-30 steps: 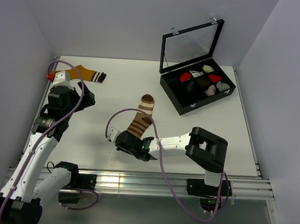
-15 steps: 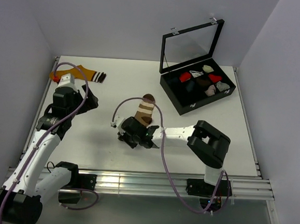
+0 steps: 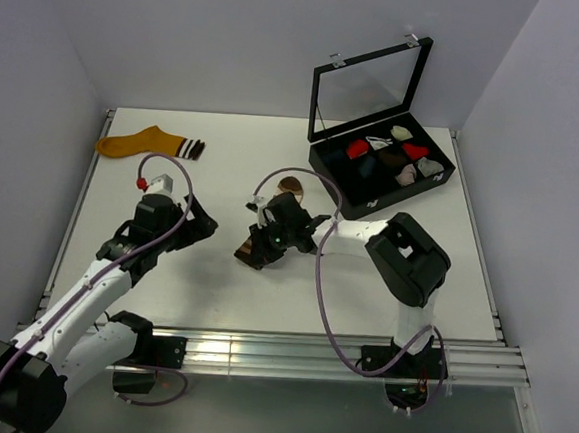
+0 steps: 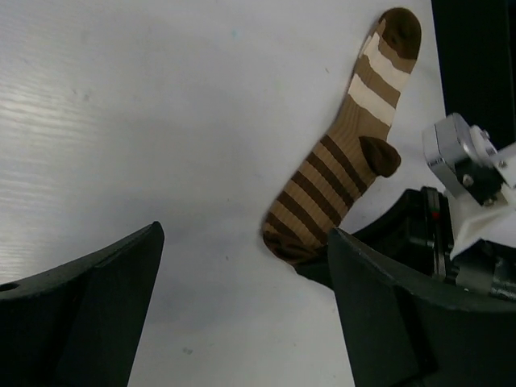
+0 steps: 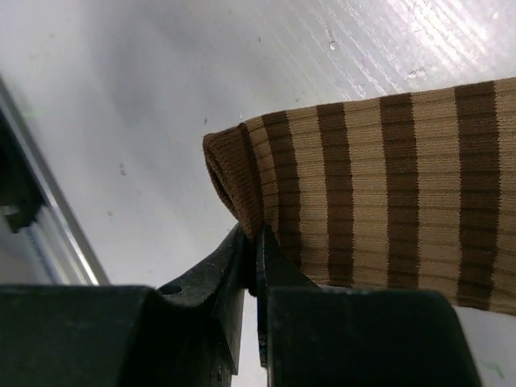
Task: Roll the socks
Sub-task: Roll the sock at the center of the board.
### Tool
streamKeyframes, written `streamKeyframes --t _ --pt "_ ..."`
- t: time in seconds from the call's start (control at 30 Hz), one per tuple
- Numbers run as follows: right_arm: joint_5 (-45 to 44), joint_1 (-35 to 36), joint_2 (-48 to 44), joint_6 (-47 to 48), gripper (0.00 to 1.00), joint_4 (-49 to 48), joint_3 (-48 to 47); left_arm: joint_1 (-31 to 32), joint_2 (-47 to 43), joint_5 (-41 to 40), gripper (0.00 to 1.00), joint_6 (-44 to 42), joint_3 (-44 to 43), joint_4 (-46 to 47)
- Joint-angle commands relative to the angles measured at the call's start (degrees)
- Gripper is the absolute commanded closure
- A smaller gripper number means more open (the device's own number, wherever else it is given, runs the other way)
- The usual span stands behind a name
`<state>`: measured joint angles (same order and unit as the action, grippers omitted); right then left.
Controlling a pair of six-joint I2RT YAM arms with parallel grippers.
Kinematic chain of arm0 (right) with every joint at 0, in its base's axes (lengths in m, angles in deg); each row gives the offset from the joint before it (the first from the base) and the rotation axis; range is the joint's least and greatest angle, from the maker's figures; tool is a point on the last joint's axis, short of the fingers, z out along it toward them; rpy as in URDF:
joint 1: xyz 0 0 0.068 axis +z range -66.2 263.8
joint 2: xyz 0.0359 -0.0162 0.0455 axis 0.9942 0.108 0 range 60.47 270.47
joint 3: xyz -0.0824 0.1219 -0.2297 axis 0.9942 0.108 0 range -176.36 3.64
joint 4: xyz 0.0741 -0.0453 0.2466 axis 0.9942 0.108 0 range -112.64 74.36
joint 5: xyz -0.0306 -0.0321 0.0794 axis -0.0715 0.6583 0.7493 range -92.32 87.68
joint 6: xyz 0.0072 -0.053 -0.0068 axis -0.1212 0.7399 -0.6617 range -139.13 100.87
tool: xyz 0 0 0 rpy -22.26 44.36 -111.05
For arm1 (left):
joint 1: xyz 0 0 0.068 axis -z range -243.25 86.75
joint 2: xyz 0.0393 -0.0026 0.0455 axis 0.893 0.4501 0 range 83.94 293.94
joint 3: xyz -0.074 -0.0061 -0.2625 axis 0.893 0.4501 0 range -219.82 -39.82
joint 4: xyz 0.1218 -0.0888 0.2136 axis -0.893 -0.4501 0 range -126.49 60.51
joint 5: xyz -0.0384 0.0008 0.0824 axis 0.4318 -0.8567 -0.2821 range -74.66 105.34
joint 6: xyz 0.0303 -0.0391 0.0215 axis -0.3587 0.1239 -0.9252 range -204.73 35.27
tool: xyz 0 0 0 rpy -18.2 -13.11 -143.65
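Worktop (image 3: 438, 315): matte white and flat, showing a faint streaky grain in the left wrist view and catching a soft sheen close to the right wrist camera. Pale grey walls (image 3: 234, 32) are closing it in at the back and on both sides. A ribbed aluminium rail (image 3: 259, 351) is running along the near edge.

Brown sock (image 3: 255, 248): lying stretched out near the middle of the worktop, toe pointing toward the back wall. It is a fine ribbed knit. Narrow dark-brown and tan bands are running down the leg, with a dark heel patch and two broad cream bands before a rounded dark toe. The cuff end is folding over on itself into a small thick lip.

Right pincer (image 5: 254, 258): black fingers are pressing together, clamping the brown sock's edge just beside that folded cuff.

Left pincer (image 4: 242, 314): smooth dark fingers are standing wide apart near the cuff end, gripping nothing.

Mustard sock (image 3: 145, 145): lying flat at the far-left corner, well apart from the brown one, its dark white-striped cuff pointing right.

Case (image 3: 401, 198): black, rectangular, sitting at the far right, with its clear-paned lid (image 3: 364, 92) standing open. Small red, white, pink and grey bundles (image 3: 390, 154) are sitting in its compartments. A purple cable (image 3: 317, 279) is looping off the right arm.
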<state>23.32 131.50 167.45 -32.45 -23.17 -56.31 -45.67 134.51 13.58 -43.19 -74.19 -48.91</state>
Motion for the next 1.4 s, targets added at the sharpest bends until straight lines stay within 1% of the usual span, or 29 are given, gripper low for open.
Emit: streamKeyframes --t 0.0,0.13,0.37,0.5,0.6,0.87,1.07,1.23,1.27,1.37 --pt "10.10 -1.91 1.92 -7.23 1.00 -4.99 0.26 3.85 1.11 0.27 0.12 6.44 2.02 5.35" --pt "12.58 -4.19 4.28 -10.49 1.00 -5.71 0.53 7.37 3.04 -0.96 0.17 8.82 3.95 7.20" --pt "16.63 -7.18 8.15 -16.47 1.00 -6.76 1.14 11.67 5.24 -0.96 0.35 10.05 6.59 9.22" --pt "17.15 -8.41 9.30 -17.88 1.00 -5.88 0.88 13.18 6.12 -1.23 0.37 10.84 8.44 9.66" --pt "17.68 -9.03 9.74 -18.50 1.00 -5.79 0.62 13.88 7.79 -1.32 0.41 10.67 8.79 9.93" --pt "17.24 -9.21 10.62 -17.18 1.00 -1.93 -1.32 15.99 15.34 -0.79 0.41 11.02 9.41 15.28" --pt "17.15 -9.21 11.06 -17.09 1.00 -1.05 -1.93 17.22 20.79 -1.76 0.45 11.37 8.53 17.48" --pt "16.80 -9.21 11.41 -16.47 1.00 -0.08 -2.46 17.22 22.82 -1.32 0.46 11.64 8.53 18.89" --pt "16.72 -9.21 11.32 -16.39 1.00 0.01 -2.46 17.22 23.17 -1.23 0.46 11.72 8.53 20.63" --pt "16.71 -9.21 11.50 -16.47 1.00 0.10 -2.81 17.22 24.58 -1.84 0.47 11.90 8.27 20.74"
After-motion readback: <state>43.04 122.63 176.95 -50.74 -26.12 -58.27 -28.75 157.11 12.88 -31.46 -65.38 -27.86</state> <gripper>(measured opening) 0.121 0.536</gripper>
